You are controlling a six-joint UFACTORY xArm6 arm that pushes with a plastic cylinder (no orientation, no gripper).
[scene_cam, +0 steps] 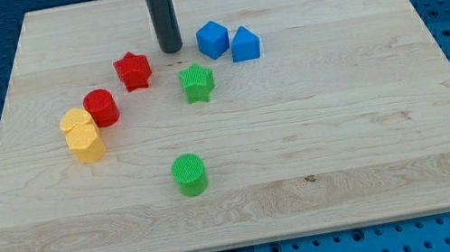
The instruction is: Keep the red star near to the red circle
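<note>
Where the wooden board [344,124] lies: red star [132,70], near red circle [101,107] at its 8 o'clock. My tip [171,50], clawless, grasping nothing, at star's 2 o'clock, between it and blue cube [212,39].

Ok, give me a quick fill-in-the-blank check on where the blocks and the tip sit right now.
1. My tip sits between the red star and the ____ cube.
2. The red circle lies to the view's lower ____ of the red star.
3. The block nearest the view's bottom is the green ____.
4. The yellow blocks are on the red circle's view-____ side.

Missing words: blue; left; circle; left
</note>
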